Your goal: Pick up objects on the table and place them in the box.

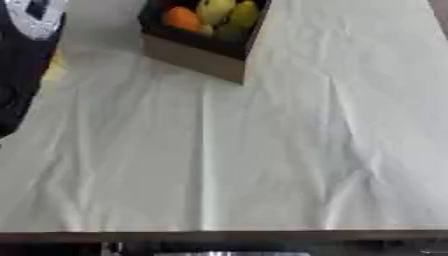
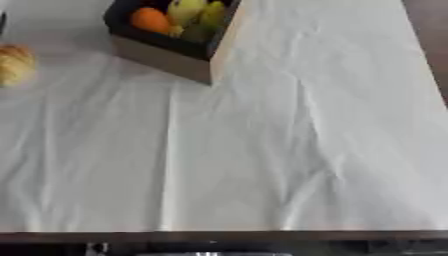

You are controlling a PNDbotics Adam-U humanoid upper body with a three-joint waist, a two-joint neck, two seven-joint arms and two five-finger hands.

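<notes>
Black arm (image 1: pixel 22 65) with silver joint looms at bench's left edge; no robot hand in sight, so open or closed: cannot tell. Golden pastry-like item (image 2: pixel 16 62) lies at far left edge, not yet boxed. Box (image 2: pixel 171 57) at far edge already holds orange fruit (image 2: pixel 149 20) and yellow-green fruit (image 2: pixel 188 10). White cloth (image 2: pixel 289 140) covers bench, creased.

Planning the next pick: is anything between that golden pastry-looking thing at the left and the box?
Nothing visible does. Only bare white cloth lies between the golden item and the box.
</notes>
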